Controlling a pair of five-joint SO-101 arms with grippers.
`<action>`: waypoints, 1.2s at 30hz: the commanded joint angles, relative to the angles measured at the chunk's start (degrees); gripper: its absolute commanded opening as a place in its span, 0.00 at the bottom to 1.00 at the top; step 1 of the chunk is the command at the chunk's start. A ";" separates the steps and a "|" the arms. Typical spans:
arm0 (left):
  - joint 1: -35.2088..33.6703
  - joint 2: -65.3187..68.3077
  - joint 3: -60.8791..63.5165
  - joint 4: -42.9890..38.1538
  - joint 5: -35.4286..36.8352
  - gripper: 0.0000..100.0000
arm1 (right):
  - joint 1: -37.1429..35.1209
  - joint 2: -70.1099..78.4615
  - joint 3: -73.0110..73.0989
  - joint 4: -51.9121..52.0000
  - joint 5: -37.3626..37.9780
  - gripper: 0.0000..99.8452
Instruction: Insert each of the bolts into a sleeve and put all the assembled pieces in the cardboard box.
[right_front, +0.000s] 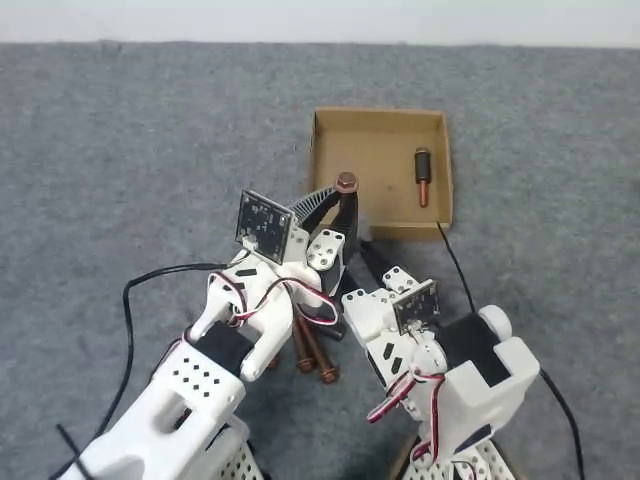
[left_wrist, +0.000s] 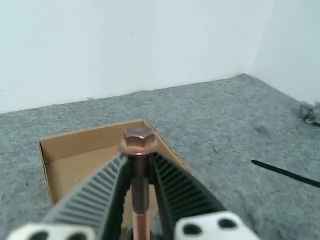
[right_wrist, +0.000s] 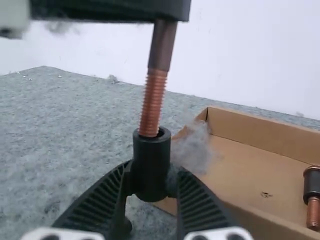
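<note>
The left gripper (left_wrist: 139, 169) is clamped on a copper-coloured hex-head bolt (left_wrist: 138, 142). Its ribbed black jaws press on the smooth shank just under the head, and the bolt stands upright with the head above the jaws and the threaded end hanging below them.

Directly beneath, the right gripper (right_wrist: 151, 176) is closed around a short black cylindrical sleeve (right_wrist: 151, 156), also upright, with its open end facing up. The sleeve's lower half sits between the jaws and its rim stands above them. The bolt's threaded tip meets the sleeve's mouth and looks just entered. Most of the thread is bare above the rim.

A tuft of grey fluff (right_wrist: 192, 142) clings beside the sleeve.

Just beyond both pairs of jaws lies the shallow brown cardboard box (right_front: 375, 160), its near wall close behind the held bolt. Inside it, toward the side farthest from the jaws, lies one assembled piece, a copper bolt wearing a black sleeve (right_front: 422, 176), flat on the box floor.

Behind the jaws, between the two arms and partly under the left one, at least two loose copper bolts (right_front: 314, 353) lie together on the grey felt table cover (right_front: 150, 150). A thin black cable (right_front: 455, 265) runs over the felt from the box's near corner back past the right arm.
</note>
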 joint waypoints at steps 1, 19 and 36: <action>-0.09 -0.97 -0.84 -2.11 -0.26 0.01 | 0.04 -2.86 1.67 -1.80 -0.70 0.01; 0.26 -0.97 5.67 -2.29 -0.35 0.01 | 0.04 -3.03 1.67 -1.80 -0.62 0.01; -0.09 -0.97 9.63 -5.10 -0.62 0.01 | 0.13 -2.95 1.67 -1.71 -0.44 0.01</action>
